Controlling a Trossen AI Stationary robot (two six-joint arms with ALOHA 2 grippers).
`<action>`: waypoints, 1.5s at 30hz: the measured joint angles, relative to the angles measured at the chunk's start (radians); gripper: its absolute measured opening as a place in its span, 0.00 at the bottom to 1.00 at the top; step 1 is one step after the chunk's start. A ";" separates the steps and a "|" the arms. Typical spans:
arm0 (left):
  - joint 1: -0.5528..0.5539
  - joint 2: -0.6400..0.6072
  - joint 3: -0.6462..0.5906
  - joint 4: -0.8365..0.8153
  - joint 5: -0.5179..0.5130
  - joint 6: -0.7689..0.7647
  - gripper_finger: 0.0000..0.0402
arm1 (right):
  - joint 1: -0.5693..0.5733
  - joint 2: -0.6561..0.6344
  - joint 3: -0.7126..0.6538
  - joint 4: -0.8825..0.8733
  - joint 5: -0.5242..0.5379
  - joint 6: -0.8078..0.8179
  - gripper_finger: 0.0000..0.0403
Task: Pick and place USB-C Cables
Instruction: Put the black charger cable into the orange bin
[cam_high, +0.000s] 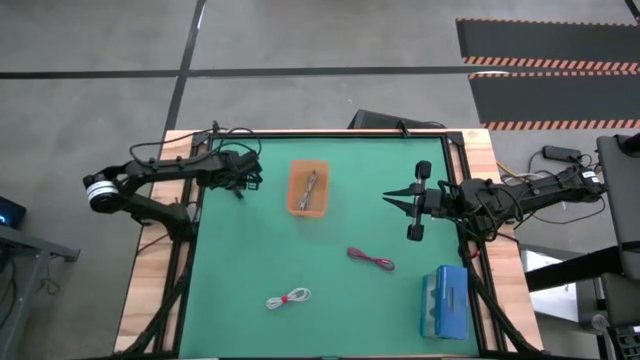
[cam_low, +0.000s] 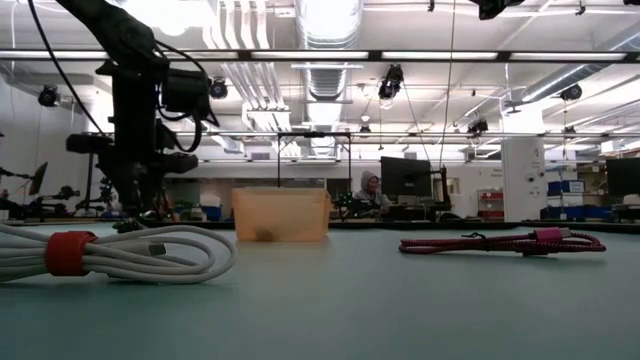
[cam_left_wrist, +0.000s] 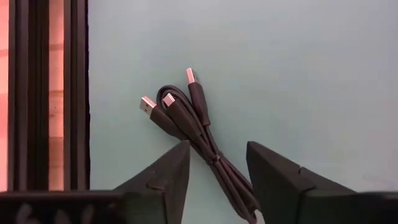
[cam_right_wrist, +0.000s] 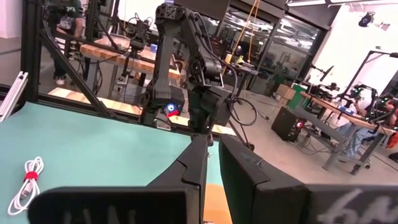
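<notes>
White cable (cam_right_wrist: 25, 185) on green table (cam_right_wrist: 93, 149)

The left arm (cam_high: 150, 185) reaches in from the counter's left edge, bent at the elbow, its wrist turned down over the far left part of the counter. The left gripper (cam_left_wrist: 214, 165) points straight down, its two dark fingers (cam_left_wrist: 168, 174) parted with a clear gap between them, tips hanging just above the surface. The right arm (cam_high: 530, 192) stretches in level from the right edge. The right gripper (cam_high: 392, 198) lies horizontal, raised above the counter and aimed toward the left arm; its fingers (cam_right_wrist: 245, 168) stand close together, a narrow slit between them, holding nothing.
</notes>
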 joint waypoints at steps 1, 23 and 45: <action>0.000 0.000 -0.002 0.000 -0.001 -0.014 0.38 | 0.000 0.000 0.000 -0.001 0.000 0.000 0.08; 0.000 0.003 -0.097 0.110 -0.014 -0.069 0.39 | 0.000 0.000 0.000 -0.013 0.000 0.000 0.08; -0.001 0.137 -0.138 0.203 0.003 -0.063 0.34 | 0.000 -0.003 -0.018 -0.019 -0.035 -0.062 0.08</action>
